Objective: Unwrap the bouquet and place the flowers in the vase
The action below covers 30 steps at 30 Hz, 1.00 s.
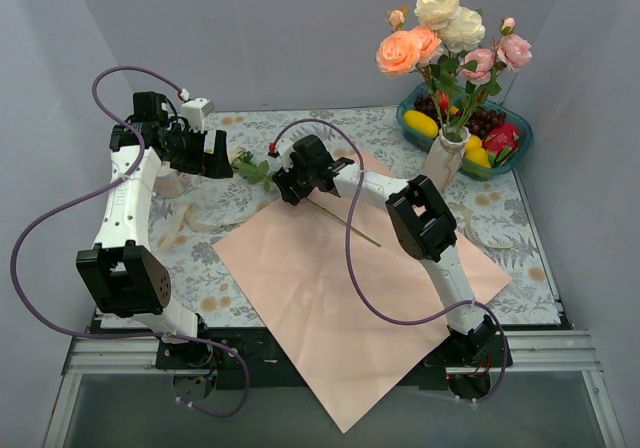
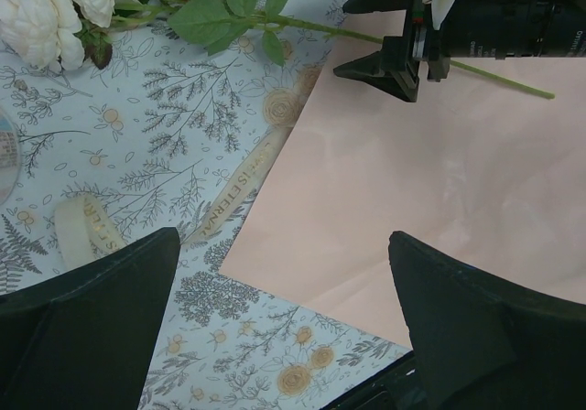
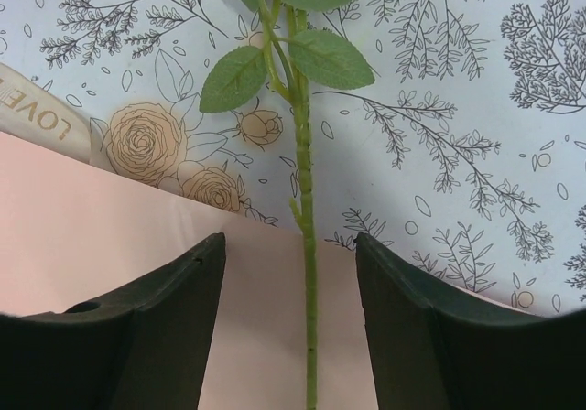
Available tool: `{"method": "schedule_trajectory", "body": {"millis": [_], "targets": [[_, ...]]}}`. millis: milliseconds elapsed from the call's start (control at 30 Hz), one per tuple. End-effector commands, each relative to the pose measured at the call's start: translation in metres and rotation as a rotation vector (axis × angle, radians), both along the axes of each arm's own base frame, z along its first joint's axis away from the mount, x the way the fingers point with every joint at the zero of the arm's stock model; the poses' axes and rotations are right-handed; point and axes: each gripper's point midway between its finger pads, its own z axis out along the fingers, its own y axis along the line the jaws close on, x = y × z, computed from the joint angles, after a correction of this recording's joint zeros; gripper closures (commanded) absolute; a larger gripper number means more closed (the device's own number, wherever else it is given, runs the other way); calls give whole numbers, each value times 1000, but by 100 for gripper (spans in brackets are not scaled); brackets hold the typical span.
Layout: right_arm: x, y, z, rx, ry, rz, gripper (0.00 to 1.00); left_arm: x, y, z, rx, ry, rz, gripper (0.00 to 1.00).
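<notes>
Right wrist shows right pincer (image 3: 288, 245) half-open astride the rose stem (image 3: 302, 154), not touching.

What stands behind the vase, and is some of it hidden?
A teal bowl stands behind the vase, holding a yellow fruit, dark grapes and a red fruit. The vase and the rose leaves cover its middle, so what lies there cannot be seen.

top: high, from near edge, whole table (image 1: 520, 268) | wrists: close, facing down | shared: pink paper (image 2: 439, 181), stem (image 3: 307, 291)

Matt pink paper (image 1: 330, 298) (faintly creased); matt black plastic fingers (image 3: 137, 337).
</notes>
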Motion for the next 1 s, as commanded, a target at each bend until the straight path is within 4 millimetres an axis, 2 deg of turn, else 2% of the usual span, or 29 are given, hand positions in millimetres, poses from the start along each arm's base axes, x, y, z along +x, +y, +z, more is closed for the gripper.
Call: {"method": "schedule_trajectory", "body": {"millis": [0, 100, 267, 467, 600, 733, 867, 900, 967], "targets": [[4, 12, 5, 40, -1, 5, 39, -4, -1, 10, -5, -34, -16, 2], [3, 12, -3, 30, 14, 2, 47, -5, -1, 9, -4, -35, -14, 2], [0, 10, -15, 16, 39, 2, 55, -10, -1, 3, -8, -23, -11, 2], [0, 10, -10, 23, 34, -2, 70, -17, 2, -9, 11, -7, 1, 2], [4, 14, 4, 46, 22, -11, 87, -23, 3, -13, 20, -7, 6, 2], [11, 21, 39, 91, -14, -16, 97, -25, 3, -5, 22, -22, 6, 2], [19, 29, 95, 162, -83, -17, 99, -31, 0, 9, 14, -51, 6, 2], [20, 30, 116, 186, -108, -16, 99, -32, -1, 12, 9, -61, 5, 2], [19, 29, 140, 205, -136, -11, 99, -35, -2, 18, 3, -73, 0, 2]]}}
